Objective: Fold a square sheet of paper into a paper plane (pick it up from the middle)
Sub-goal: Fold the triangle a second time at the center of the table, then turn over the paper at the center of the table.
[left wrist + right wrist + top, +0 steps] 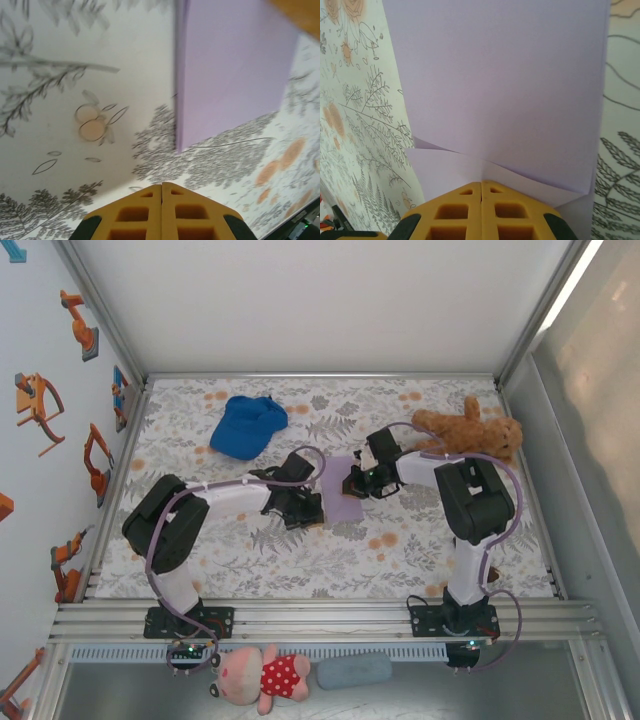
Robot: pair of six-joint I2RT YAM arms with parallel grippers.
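Lavender thin square sheet of paper lying partly folded on floral-print tabletop between both arms, right gripper closed tight, pinching the sheet's near edge, left gripper pressed together on nothing, sheet just ahead, apart

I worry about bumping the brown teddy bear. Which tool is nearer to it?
Right. The right tool is at the bear-side edge of the lavender paper; the left tool is at its opposite edge, farther from the teddy bear.
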